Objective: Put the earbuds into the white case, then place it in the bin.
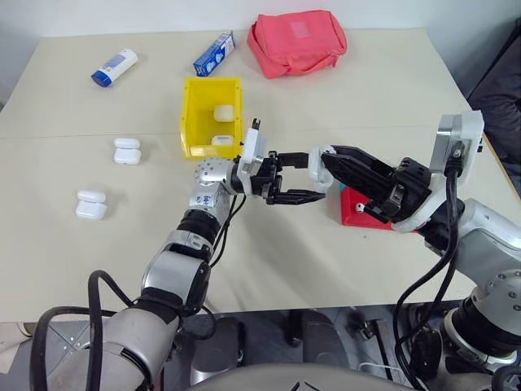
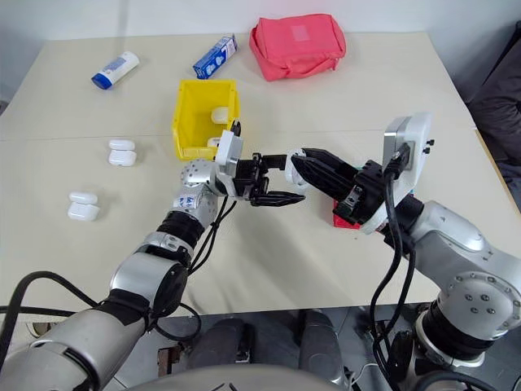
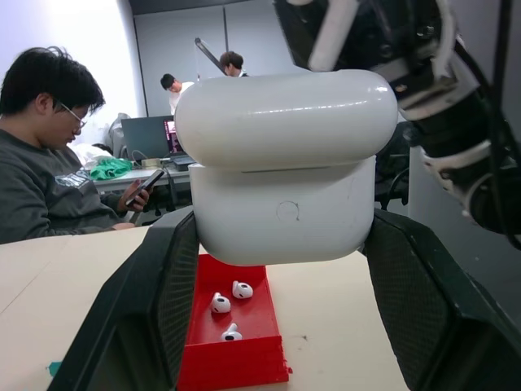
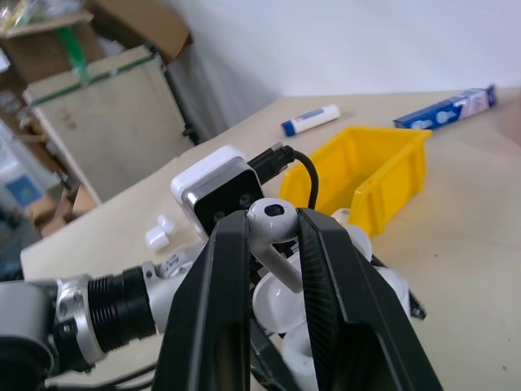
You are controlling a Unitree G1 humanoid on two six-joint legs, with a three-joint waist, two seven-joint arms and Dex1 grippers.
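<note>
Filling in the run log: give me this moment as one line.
left tool: shut on white case, lid open | right tool: shut on earbud, above case | red tray: three earbuds | bin: two cases

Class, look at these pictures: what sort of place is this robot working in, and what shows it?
Probably a robotics lab or shared workroom: a person sits at a neighbouring desk with a phone, a laptop stands behind, and cardboard boxes sit on a crate beside the beige table.
</note>
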